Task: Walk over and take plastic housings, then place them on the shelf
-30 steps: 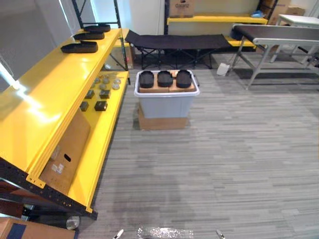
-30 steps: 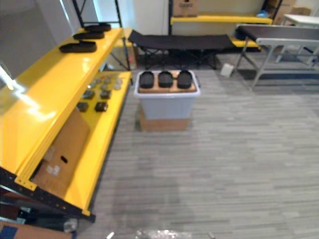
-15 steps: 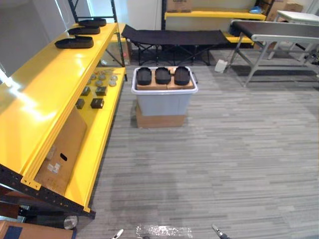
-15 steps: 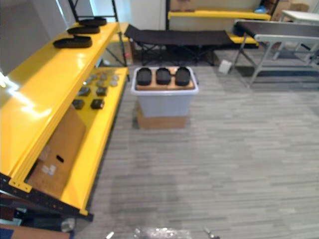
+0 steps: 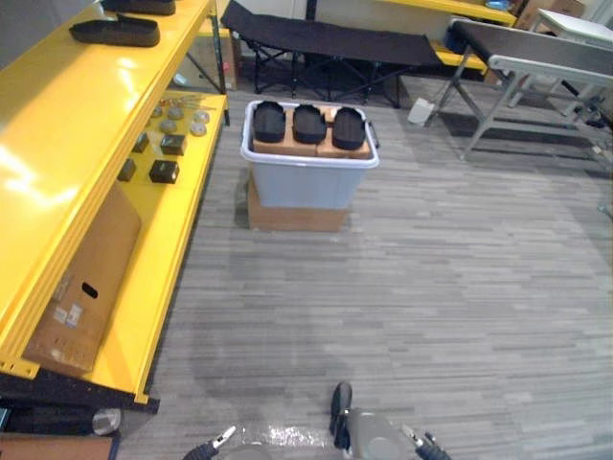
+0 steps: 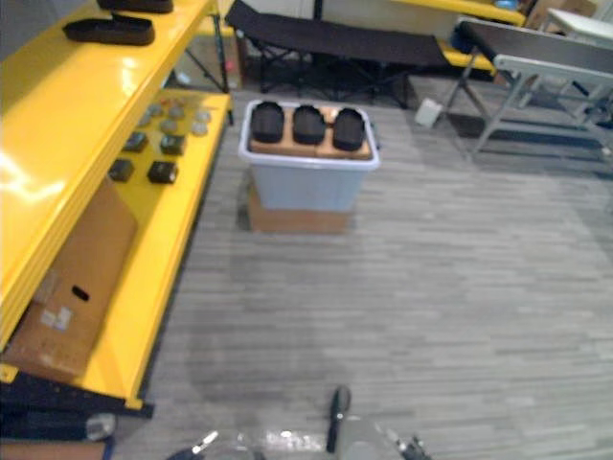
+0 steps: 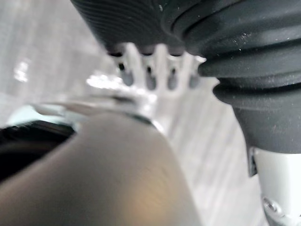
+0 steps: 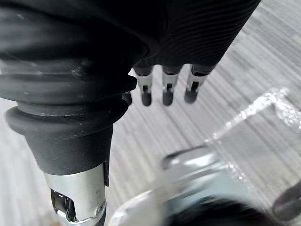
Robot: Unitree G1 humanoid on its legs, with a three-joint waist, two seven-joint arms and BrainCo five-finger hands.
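Yellow shelf (image 5: 57,172) runs down the robot's left, 2 tiers in view. Top tier is mostly bare, so drop room isn't a constraint. Shelved housings (image 5: 115,32) lie flat at its far end, probably the pattern for the rest.

Folding cot (image 5: 326,38) and grey table (image 5: 536,53) line the back of the room, well apart from the work. Not on the path.

Leaning carton (image 5: 81,287) is propped on the lower tier under the top one, at the near end.

Tote (image 5: 308,182) stands ahead on the floor, just beside the shelf's lower tier, raised on a cardboard base (image 5: 297,217). Likely raised so the pick needs less of a stoop.

Plastic housings (image 5: 308,124): 3 of them, black, in a row on a cardboard sheet (image 5: 287,146) across the tote's top. They sit on top rather than down inside, so they can be lifted without reaching into the tote.

Small parts (image 5: 164,172) are spread on the lower tier near the tote. Not the target.

Left hand (image 7: 150,70): fingers straight, pointing at the floor, nothing in them. Right hand (image 8: 168,87): same, straight and empty. Fits a walking phase with arms at the sides.

Status, as a judgement: approach step, tote well ahead, neither hand carrying a housing. The next move needs a square approach to the tote while staying clear of the shelf edge on the left.
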